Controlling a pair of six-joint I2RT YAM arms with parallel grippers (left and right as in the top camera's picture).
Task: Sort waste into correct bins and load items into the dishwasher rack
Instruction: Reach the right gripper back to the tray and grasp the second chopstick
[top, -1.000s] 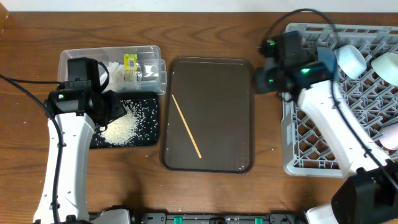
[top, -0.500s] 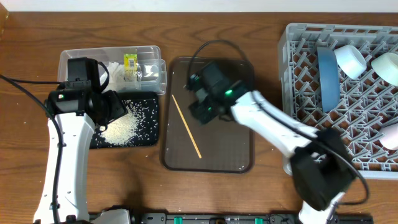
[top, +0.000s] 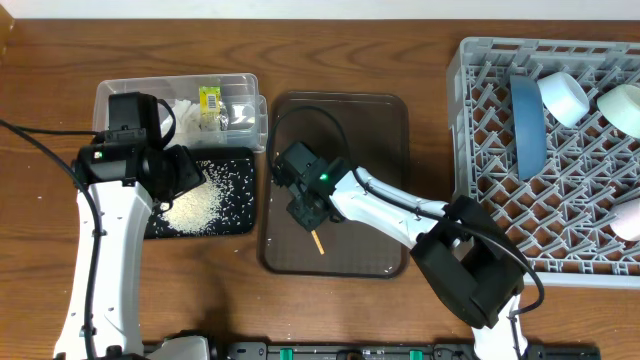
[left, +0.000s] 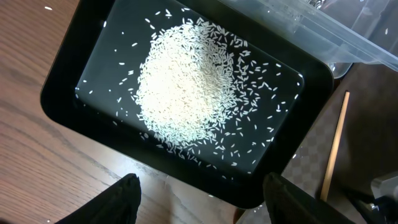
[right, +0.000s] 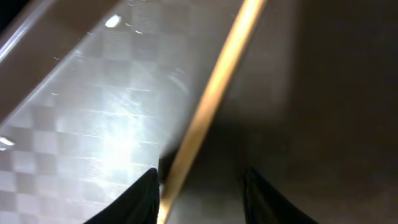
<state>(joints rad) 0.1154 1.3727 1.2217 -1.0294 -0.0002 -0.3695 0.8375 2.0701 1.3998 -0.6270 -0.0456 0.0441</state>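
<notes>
The dishwasher rack (top: 462, 150) stood at the far right. On the brown serving tray (top: 370, 180), the right gripper (right: 199, 186), jaws apart, straddled the chopstick (right: 214, 93), evidently to pinch it. The left gripper (left: 202, 196), jaws apart and empty, hovered over the black tray (left: 62, 93) and its rice (left: 186, 81).

The serving tray (top: 385, 180) lies at the centre of the counter (top: 420, 30), with a chopstick (top: 318, 243) on it. The rack (top: 462, 150) stands to its right. To its left, the tub (top: 110, 95) sits behind the shallow tray (top: 240, 222), which holds rice (top: 195, 207).
</notes>
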